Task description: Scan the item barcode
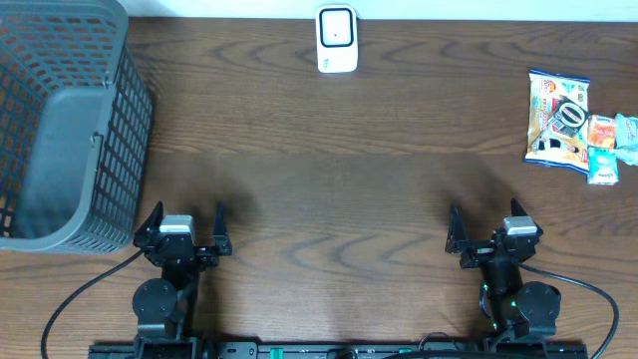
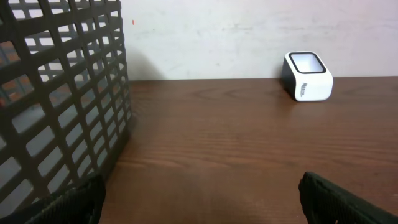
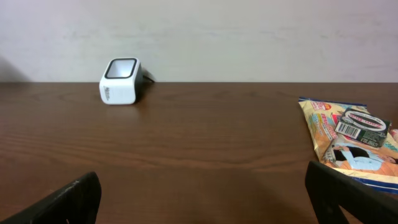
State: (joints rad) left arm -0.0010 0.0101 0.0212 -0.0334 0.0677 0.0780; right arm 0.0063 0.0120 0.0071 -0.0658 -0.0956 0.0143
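A colourful snack packet lies flat at the table's right side, with a small black packet bearing a barcode on top. Three small packets lie beside it at the right edge. The white barcode scanner stands at the back centre. My left gripper rests open near the front left, with nothing between its fingers. My right gripper is open near the front right, also holding nothing, and the snack packet lies ahead of it to the right.
A large dark grey mesh basket stands along the left side, close to the left of my left gripper. The brown wooden table ends at a pale wall behind the scanner.
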